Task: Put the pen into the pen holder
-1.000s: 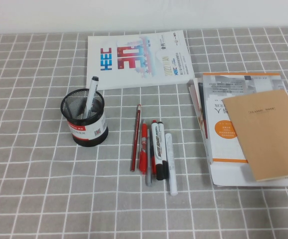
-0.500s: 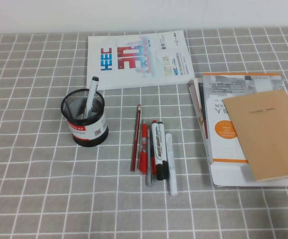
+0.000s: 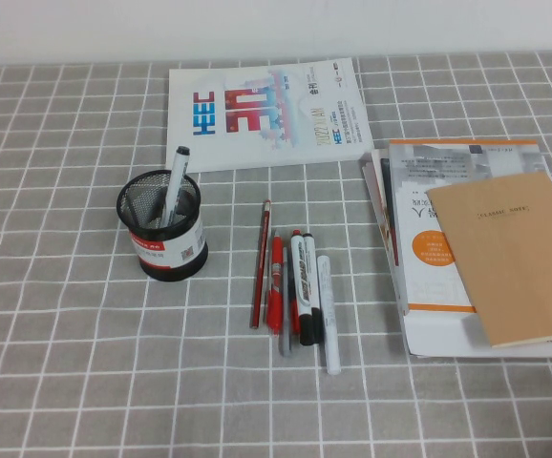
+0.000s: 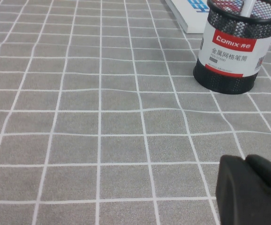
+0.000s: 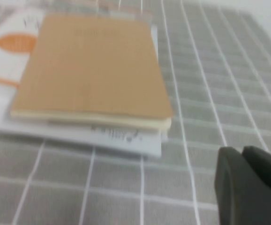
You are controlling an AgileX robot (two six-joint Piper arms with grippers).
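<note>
The pen, a white barrel with a black cap on top, stands leaning inside the pen holder, a black mesh cup with a red-and-white label, left of the table's middle. The holder also shows in the left wrist view, with the pen's white barrel rising from it. My left gripper is shut and empty, low over the cloth, well short of the holder. My right gripper is shut and empty, beside the brown notebook at the table's right.
A row of pens lies right of the holder: a red pencil, a red pen, a thick black-and-white marker, an all-white marker. A white booklet lies behind. A stack of booklets under the brown notebook lies at the right.
</note>
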